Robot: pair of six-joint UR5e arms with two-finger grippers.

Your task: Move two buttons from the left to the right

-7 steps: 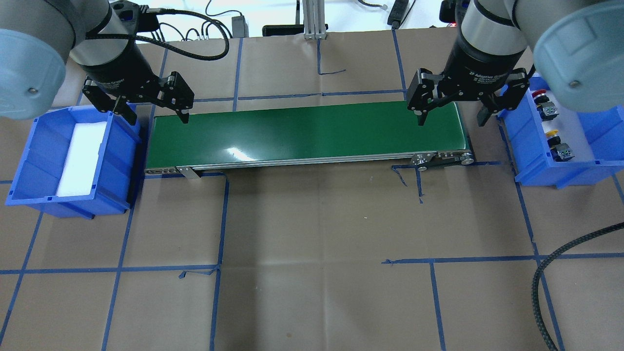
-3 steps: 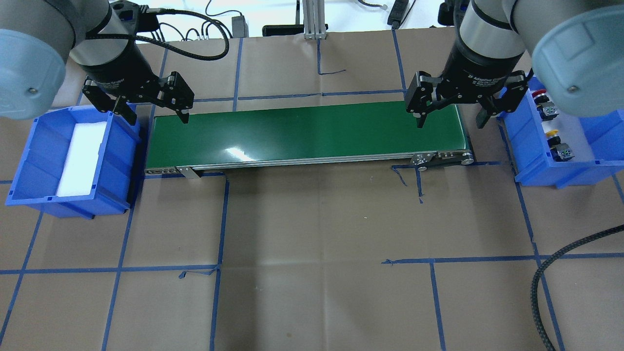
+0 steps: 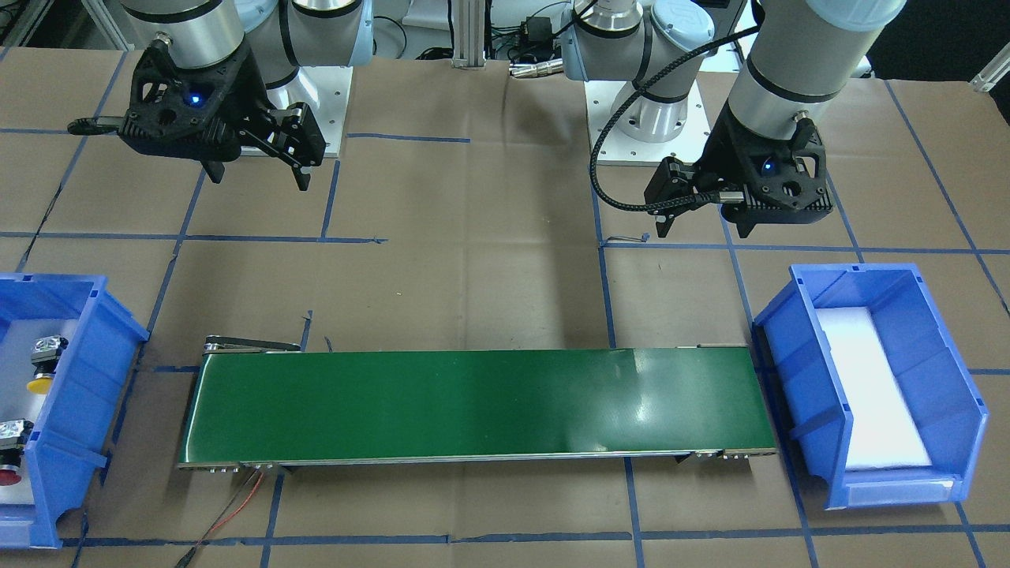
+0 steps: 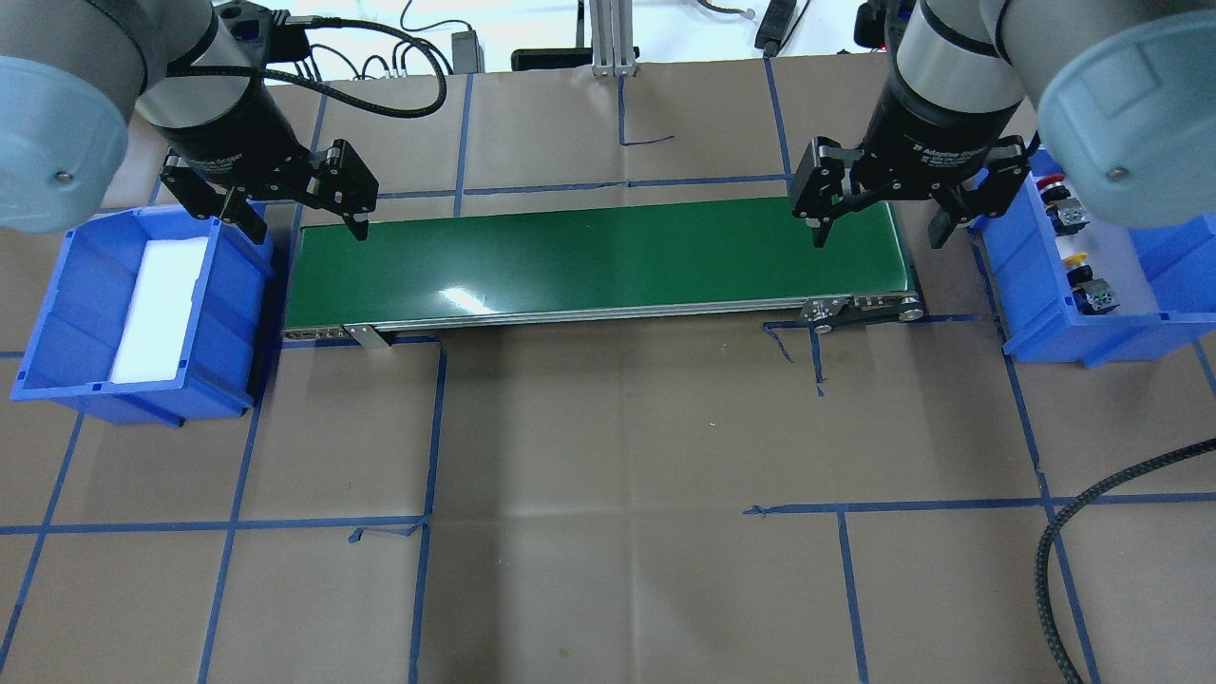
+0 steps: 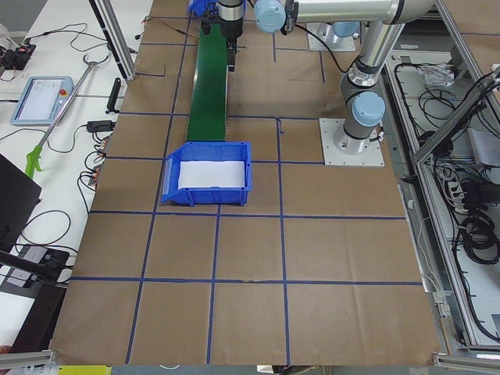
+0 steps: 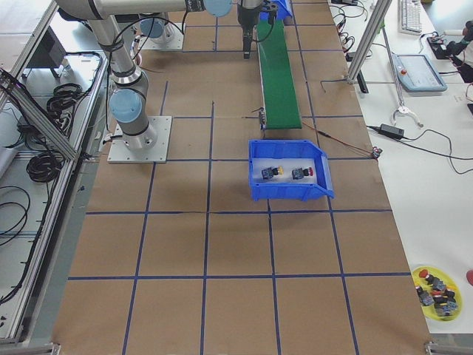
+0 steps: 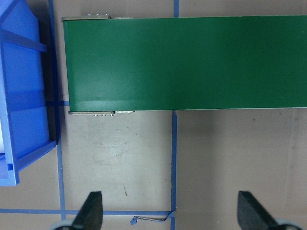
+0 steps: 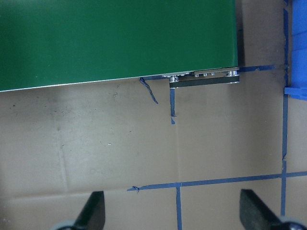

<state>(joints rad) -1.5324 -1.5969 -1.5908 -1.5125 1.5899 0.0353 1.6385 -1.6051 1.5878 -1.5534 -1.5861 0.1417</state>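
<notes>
Buttons lie side by side in the right bin: the yellow button and the red button, apart from each other. The bin sits just off one end of the green belt. The left bin, at the other end, holds a white foam pad. Farther back, the left gripper and right gripper hang above the paper, both spread wide and empty.
</notes>
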